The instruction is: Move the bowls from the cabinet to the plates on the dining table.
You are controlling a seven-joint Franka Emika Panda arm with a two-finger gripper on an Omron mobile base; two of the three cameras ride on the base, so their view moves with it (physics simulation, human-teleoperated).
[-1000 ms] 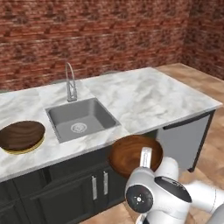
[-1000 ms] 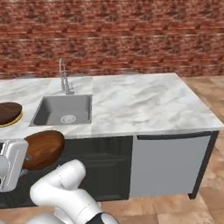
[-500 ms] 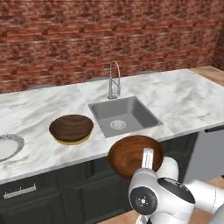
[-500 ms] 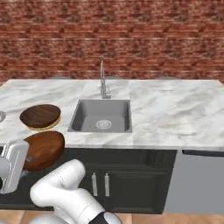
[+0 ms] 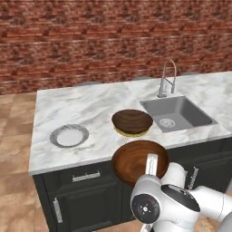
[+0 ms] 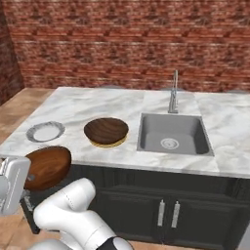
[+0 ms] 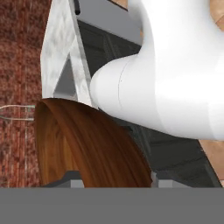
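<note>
The pincer holds a reddish-brown wooden bowl by its rim, one finger inside and one outside, so the jaws stand half closed on the rim wall. This held bowl hangs in front of the dark base of the dining table, below the edge of the marble surface and not yet over it. The second bowl already sits on the yellow-rimmed plate, just left of the steel sink. The pale plate is free and lies to the left of that bowl, near the left end of the surface. From the pincer, this plate is up and to the left, farther back on the marble. I judge that the next move must lift the bowl above the edge and carry it leftward to that plate.
</note>
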